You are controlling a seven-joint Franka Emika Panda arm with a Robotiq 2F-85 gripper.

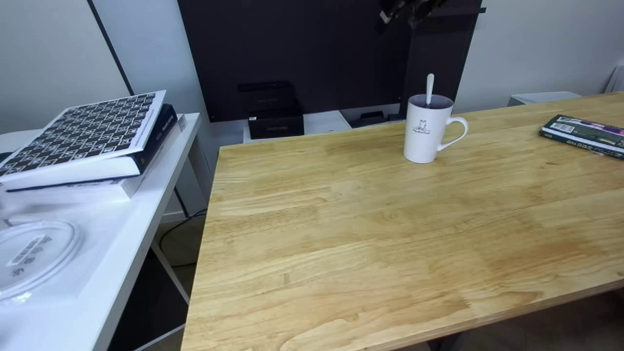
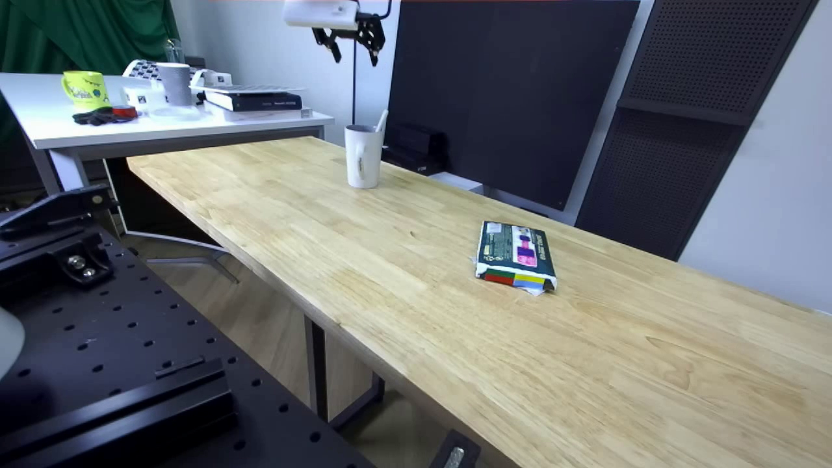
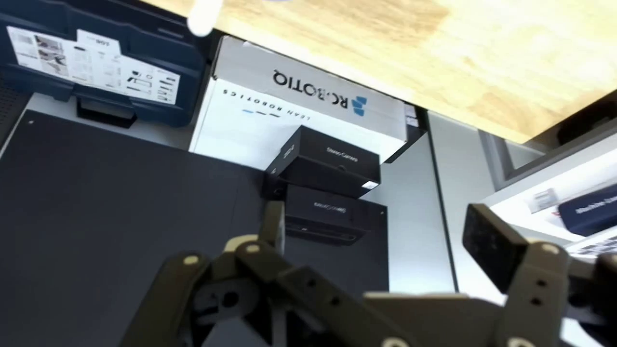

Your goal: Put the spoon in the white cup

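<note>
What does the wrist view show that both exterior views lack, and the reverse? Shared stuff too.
Only the wrist view: the lettering on the white box, and the label on the blue case.

Only the exterior views: the dark green pack and the body of the white cup; the wrist view has at most a sliver of rim at its top edge.

Shared: the wooden table, the black boxes, the gripper and the spoon, though in the wrist view only a pale end, likely its handle, shows.

The mug [image 1: 418, 141] is white with a grey inside and a dark animal drawing [image 1: 422, 126], the spoon [image 1: 429, 85] whitish along its handle, the counter [image 1: 365, 234] honey-toned with streaked grain, the tool [image 2: 356, 60] black.
</note>
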